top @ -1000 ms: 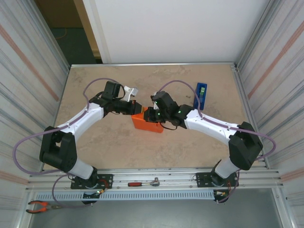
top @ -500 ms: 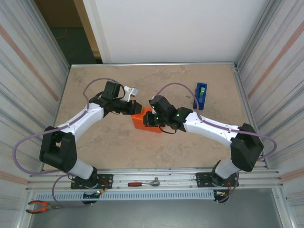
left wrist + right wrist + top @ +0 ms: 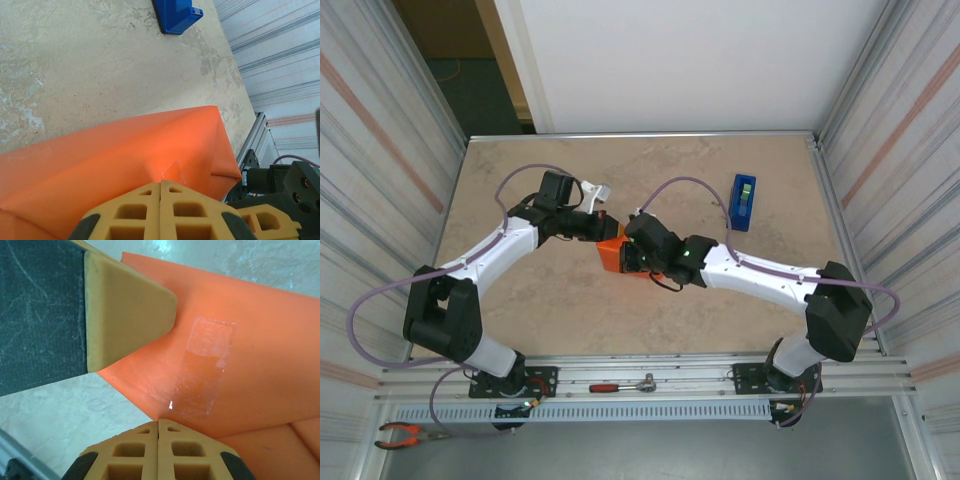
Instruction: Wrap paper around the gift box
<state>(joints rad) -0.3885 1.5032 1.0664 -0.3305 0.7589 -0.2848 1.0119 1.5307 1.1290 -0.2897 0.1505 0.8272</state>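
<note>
Paper (image 3: 616,257), bright orange, is folded into a small boxy parcel that lies near the middle of the beige table (image 3: 670,180), between the two arms. In the top view the left gripper (image 3: 603,222) reaches the parcel from its far left side, and the right gripper (image 3: 625,256) comes from the right and covers a part of it. The left wrist view shows the left gripper (image 3: 160,183) with its yellow fingers pressed together, no gap between them, and the tips touch the paper (image 3: 125,150) where a small crease stands up. I cannot tell if any paper is caught between them. The right wrist view shows the right gripper (image 3: 158,421) also with fingers pressed together, the tips against the paper (image 3: 265,365) at the near end of a strip of clear tape (image 3: 205,370) that is stuck over a folded flap. In the same view one yellow fingertip of the left gripper (image 3: 127,315) rests on the upper edge of the parcel. A blue tape dispenser (image 3: 743,202) stands on the table well apart, to the far right of the parcel, and its corner appears also in the left wrist view (image 3: 176,15).
</note>
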